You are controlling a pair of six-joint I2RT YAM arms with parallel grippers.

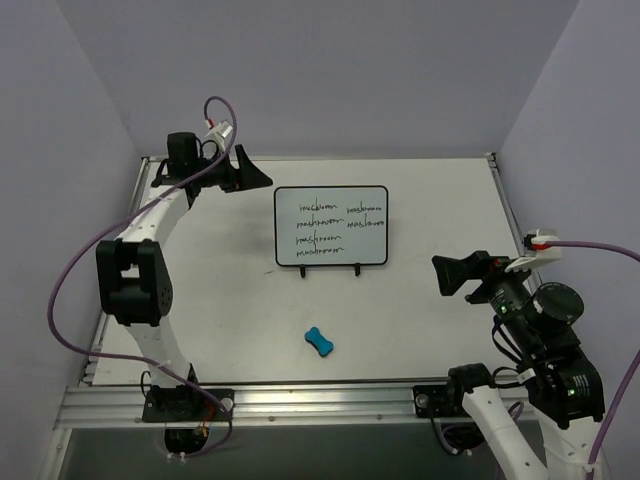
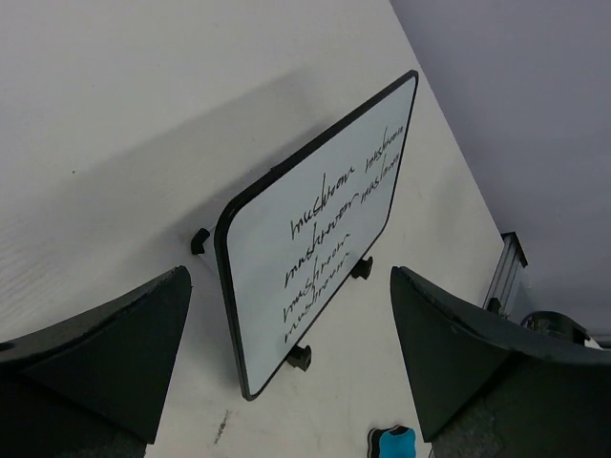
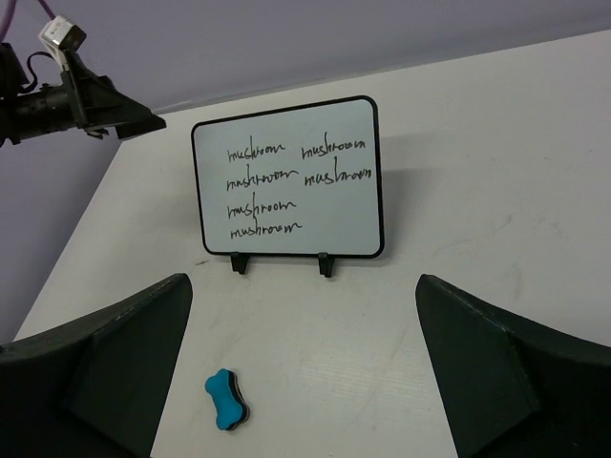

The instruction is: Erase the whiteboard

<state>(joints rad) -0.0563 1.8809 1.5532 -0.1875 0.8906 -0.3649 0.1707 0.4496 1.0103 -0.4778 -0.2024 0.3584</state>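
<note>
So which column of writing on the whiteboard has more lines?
The left column on the whiteboard: it has four handwritten lines reaching well down the board, while the right column has only two, both near the top.

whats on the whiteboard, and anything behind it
The whiteboard bears six black handwritten words, apparently "mushroom", in two columns. Past it only tabletop shows; the patch right behind it is covered.

lilac walls (image 1: 320,70) on 3 sides, white tbl (image 1: 430,330), alu rail (image 1: 320,404) near edge.

Overhead view looks down; both wrist views face the whiteboard (image 1: 331,227).
</note>
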